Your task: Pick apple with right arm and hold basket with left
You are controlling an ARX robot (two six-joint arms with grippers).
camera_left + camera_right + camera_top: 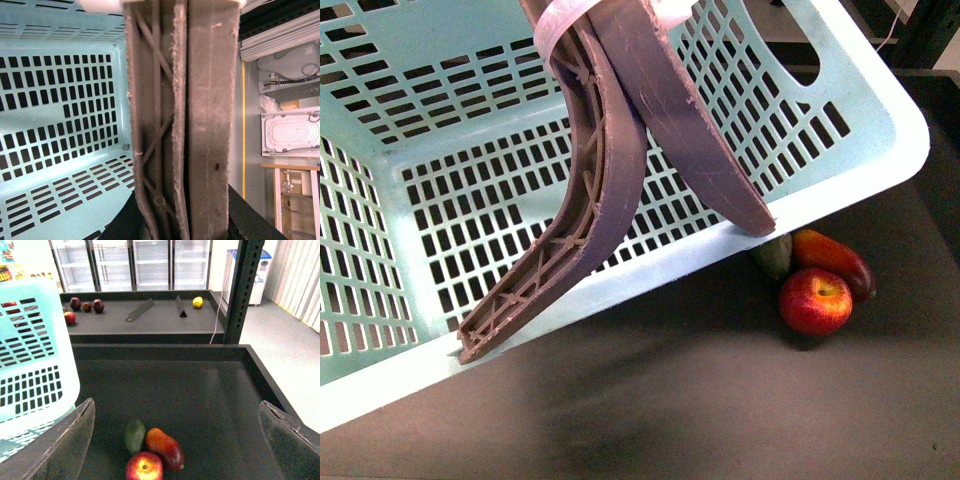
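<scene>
The light teal basket point(840, 180) fills most of the front view, tilted and lifted by its two brown handles point(620, 170). In the left wrist view my left gripper point(182, 220) is shut on those handles point(200, 115), pressed together between its dark jaws. The red apple point(815, 300) with a yellow patch lies on the dark shelf just beyond the basket's rim. My right gripper point(177, 440) is open, fingers spread wide above the shelf, with the apple point(144, 466) low between them, nearer one finger point(70, 445). The basket's wall point(35, 355) stands close beside that finger.
A red-orange mango point(835, 262) and a small green fruit point(775, 255) touch the apple. The shelf point(200, 390) has raised dark walls and a black upright post point(242, 290). A farther shelf holds several dark fruits point(75, 304) and a yellow one point(198, 302).
</scene>
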